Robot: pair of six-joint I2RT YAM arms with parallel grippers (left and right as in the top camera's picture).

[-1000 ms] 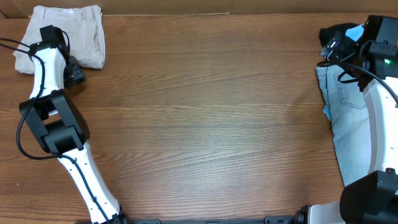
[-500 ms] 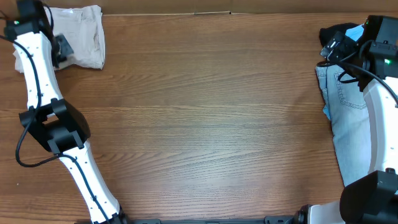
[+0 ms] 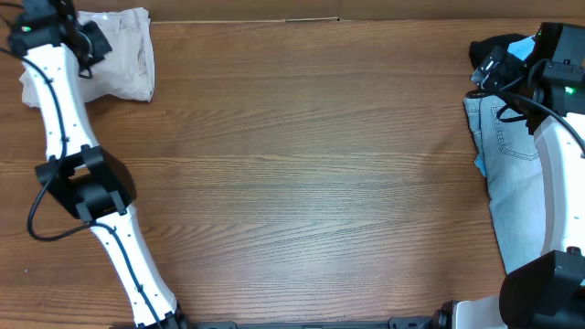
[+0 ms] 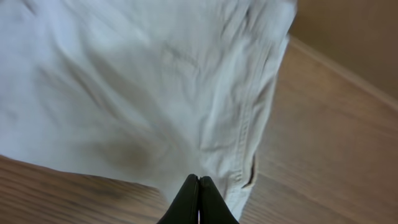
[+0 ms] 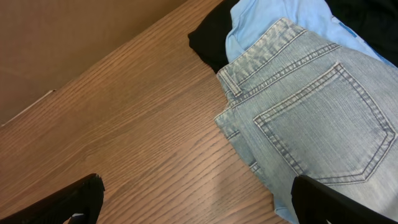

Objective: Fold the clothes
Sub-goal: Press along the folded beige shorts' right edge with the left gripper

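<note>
Beige shorts (image 4: pixel 143 93) beneath left jaws, together | right jaws apart, denim shorts (image 5: pixel 311 124) ahead

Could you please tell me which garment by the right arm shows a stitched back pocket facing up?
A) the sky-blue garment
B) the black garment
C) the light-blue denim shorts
C: in the right wrist view the light-blue denim shorts lie with a stitched back pocket facing up. The sky-blue garment and the black garment beyond their waistband show no pocket.
</note>
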